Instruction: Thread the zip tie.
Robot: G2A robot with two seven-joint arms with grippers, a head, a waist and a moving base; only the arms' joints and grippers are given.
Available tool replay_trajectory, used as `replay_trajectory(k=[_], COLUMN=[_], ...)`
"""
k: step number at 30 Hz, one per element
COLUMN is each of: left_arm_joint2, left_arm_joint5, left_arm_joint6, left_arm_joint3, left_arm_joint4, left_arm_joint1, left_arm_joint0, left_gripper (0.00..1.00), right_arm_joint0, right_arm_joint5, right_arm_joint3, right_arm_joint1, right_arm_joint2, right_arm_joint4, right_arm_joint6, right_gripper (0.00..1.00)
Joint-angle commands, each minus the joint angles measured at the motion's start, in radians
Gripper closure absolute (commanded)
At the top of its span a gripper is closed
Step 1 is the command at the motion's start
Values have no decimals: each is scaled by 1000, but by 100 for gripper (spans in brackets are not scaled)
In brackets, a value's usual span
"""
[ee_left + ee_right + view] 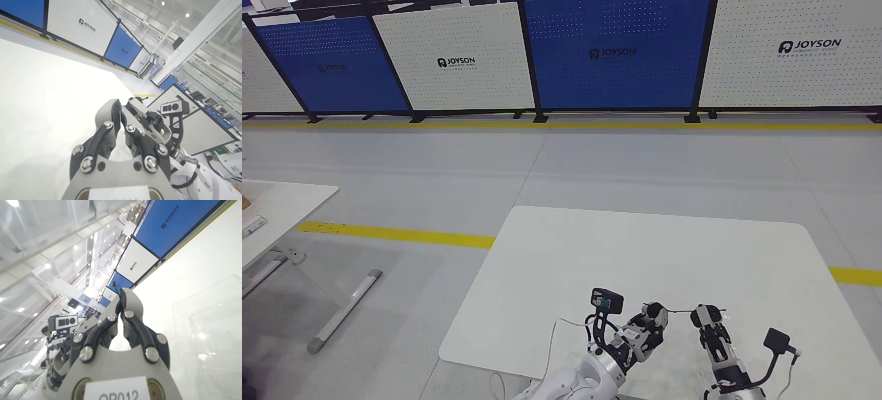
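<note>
I find the right gripper (122, 293) with its jaws clamped on the zip tie (114, 284), whose head end protrudes above the tabletop (642, 250). The left gripper (119, 107), just beside it, has its jaws closed. I cannot confirm they pinch the tail. My recommendation is to square the tail to the head slot and feed slowly.

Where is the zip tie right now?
In the right wrist view the zip tie is pinched in the right gripper, its head poking past the tips, over the table's near side beside the left gripper.
</note>
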Motion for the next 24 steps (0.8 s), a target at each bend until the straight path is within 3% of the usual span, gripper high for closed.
replay_trajectory(k=[1, 24], left_arm_joint2=[0, 0], left_arm_joint5=[0, 0], left_arm_joint6=[0, 0], left_arm_joint3=[0, 0], left_arm_joint4=[0, 0], left_arm_joint1=[0, 0], left_arm_joint0=[0, 0], left_gripper=[100, 100], right_arm_joint0=[-1, -16], right_arm_joint5=[0, 0], right_arm_joint3=[-4, -19], right_arm_joint1=[1, 1], right_arm_joint2=[0, 15], right_arm_joint4=[2, -14], right_arm_joint6=[3, 9], right_gripper=[100, 100])
